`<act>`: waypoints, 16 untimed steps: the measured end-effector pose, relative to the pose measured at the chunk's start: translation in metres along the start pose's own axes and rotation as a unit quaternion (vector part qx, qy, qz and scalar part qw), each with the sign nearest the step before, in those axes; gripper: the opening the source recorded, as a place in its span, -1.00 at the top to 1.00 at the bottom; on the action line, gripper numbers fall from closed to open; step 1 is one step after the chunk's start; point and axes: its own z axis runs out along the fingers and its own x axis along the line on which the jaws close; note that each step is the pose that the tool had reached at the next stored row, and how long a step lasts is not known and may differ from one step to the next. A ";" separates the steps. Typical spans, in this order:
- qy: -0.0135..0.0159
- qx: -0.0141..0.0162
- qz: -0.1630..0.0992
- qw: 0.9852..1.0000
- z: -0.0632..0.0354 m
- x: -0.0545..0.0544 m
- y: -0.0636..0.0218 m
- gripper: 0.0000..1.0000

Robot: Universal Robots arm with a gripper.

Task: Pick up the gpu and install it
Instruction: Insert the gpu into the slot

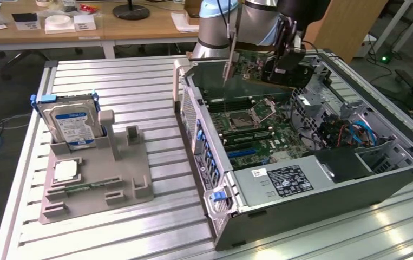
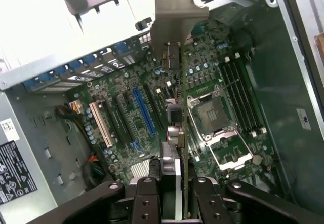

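Note:
My gripper (image 1: 281,60) is shut on the gpu (image 1: 253,69), holding it upright above the open computer case (image 1: 214,179), over the back part of the motherboard (image 1: 260,132). The card's silver bracket (image 1: 229,60) hangs along its end toward the exterior view's left. In the wrist view the gpu (image 2: 174,125) appears edge-on between the black fingers (image 2: 147,196), with the bracket (image 2: 172,16) at its far end. Below it lie the motherboard's long blue slot (image 2: 143,113), a white slot (image 2: 101,124) and the open processor socket (image 2: 212,115). The card hangs clear of the board.
A grey parts holder (image 1: 98,181) on the slatted table (image 1: 119,81) carries a hard drive (image 1: 72,124), a processor chip (image 1: 65,170) and a green memory stick (image 1: 83,187). The power supply (image 1: 286,181) fills the case's near end; blue cables (image 1: 358,132) lie by the drive cage.

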 end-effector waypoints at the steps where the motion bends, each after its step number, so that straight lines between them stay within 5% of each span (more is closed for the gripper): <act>1: 0.000 0.000 -0.009 1.000 0.0006 0.000 0.0000 0.44; 3: -0.001 0.001 -0.022 1.000 0.0016 0.000 0.0000 0.44; 7: -0.005 0.014 -0.026 1.000 0.0037 0.000 0.0000 0.44; 12: -0.006 0.014 -0.064 0.998 0.0071 0.000 0.0000 0.44; 16: -0.006 0.015 -0.068 0.998 0.0093 0.000 -0.0001 0.44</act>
